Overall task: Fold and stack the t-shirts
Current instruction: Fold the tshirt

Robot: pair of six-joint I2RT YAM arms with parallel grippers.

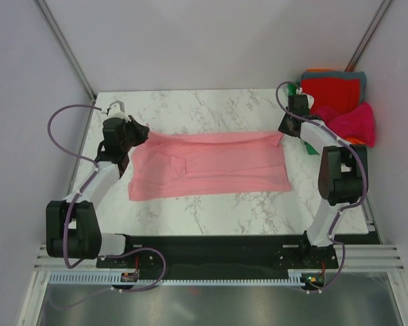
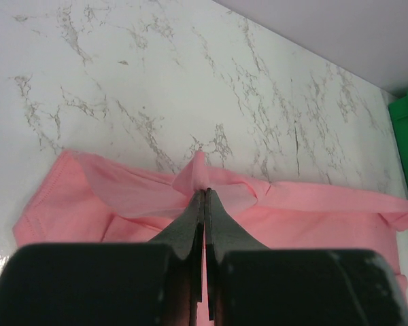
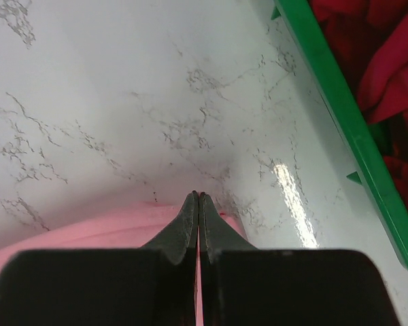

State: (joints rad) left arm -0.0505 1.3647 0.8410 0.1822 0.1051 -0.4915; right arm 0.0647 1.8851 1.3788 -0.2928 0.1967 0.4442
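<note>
Reaching forward, left gripper (image 1: 144, 134), right gripper (image 1: 283, 129) each clamped on salmon-pink t-shirt (image 1: 211, 166) corner

Both arms are built of white tubular links joined by chunky matte black joint housings. The left arm (image 1: 98, 178) and the right arm (image 1: 338, 175) each trail a thin purple cable: the left cable (image 1: 53, 122) loops wide of its links, and the right cable (image 1: 280, 95) curls at the far end. The left claw (image 2: 204, 193) has two black fingers, broad blocks tapering to thin points; the right claw (image 3: 198, 197) looks the same. The bases stand on a flat black plate (image 1: 217, 246) against a silver slotted rail (image 1: 217, 278), with small red wiring beside each.
</note>
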